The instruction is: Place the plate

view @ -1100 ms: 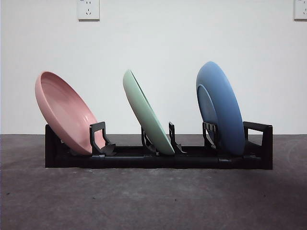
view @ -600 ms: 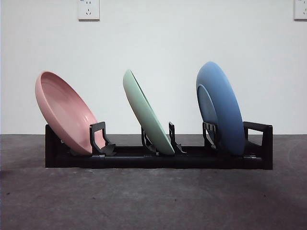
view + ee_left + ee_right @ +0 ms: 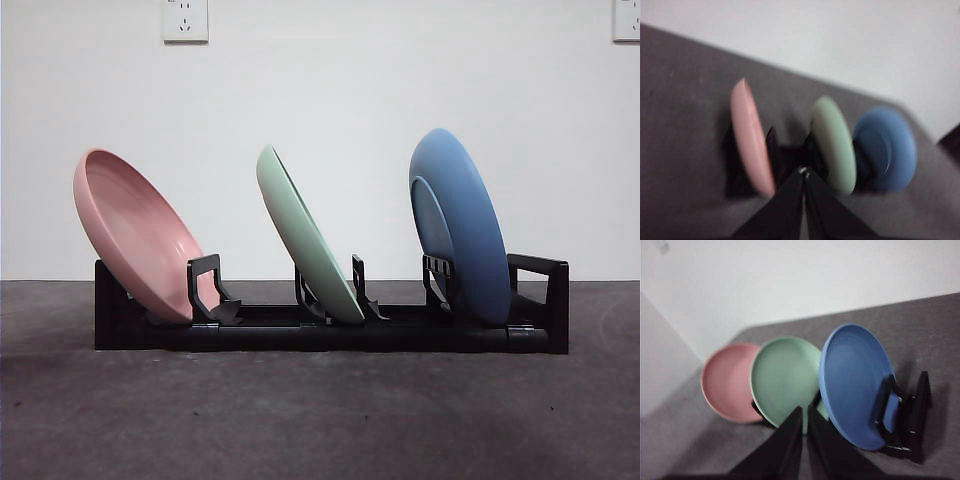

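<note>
A black dish rack [image 3: 330, 335] stands on the dark table and holds three plates on edge. A pink plate [image 3: 140, 235] leans in the left slot, a green plate [image 3: 305, 235] in the middle slot, a blue plate [image 3: 460, 225] in the right slot. No arm shows in the front view. My left gripper [image 3: 803, 172] is shut and empty, raised back from the rack, facing the pink plate [image 3: 752, 140] and green plate [image 3: 835, 145]. My right gripper [image 3: 804, 412] is shut and empty, raised back from the rack, with the blue plate [image 3: 857, 382] nearest.
A white wall with two sockets [image 3: 185, 20] stands behind the rack. Bare dark table [image 3: 320, 420] lies in front of the rack and at both its ends.
</note>
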Motion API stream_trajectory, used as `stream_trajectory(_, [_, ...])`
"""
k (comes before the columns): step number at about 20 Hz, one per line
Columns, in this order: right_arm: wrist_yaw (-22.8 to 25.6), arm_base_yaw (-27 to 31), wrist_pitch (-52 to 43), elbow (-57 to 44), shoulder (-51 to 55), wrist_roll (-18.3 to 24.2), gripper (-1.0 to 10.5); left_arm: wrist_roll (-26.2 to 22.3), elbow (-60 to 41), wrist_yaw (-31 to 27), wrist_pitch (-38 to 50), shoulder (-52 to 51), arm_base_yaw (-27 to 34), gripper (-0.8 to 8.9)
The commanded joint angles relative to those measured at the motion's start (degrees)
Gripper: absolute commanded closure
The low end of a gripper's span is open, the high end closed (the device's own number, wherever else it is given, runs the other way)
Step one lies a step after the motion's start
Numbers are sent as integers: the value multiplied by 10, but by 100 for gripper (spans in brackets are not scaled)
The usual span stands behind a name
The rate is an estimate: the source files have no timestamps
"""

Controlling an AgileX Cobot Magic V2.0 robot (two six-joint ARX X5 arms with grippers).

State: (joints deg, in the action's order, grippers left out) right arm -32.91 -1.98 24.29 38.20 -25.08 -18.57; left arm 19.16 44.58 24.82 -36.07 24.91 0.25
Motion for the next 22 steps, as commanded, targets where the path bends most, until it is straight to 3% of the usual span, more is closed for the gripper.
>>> stream_trajectory(1, [-1,-7,38,42,-28,107,932,-127,51,6,-70,35,0,804])
stream_trajectory(8, [35,-22,149,109,-86,239,932,-245,111,-11,-171,96,0,804])
stream_trajectory(12, [88,-35,213,124,-113,287,928,-264,112,-11,-180,103,0,787])
stream_trajectory(15, [88,-40,234,124,-133,285,729,-264,112,-11,-179,103,0,532])
stream_trajectory(18, [87,-51,228,124,-143,266,686,-264,112,-10,-179,103,0,508])
stream_trajectory(22, [71,-79,230,176,-220,145,686,-264,112,-10,-179,103,0,509])
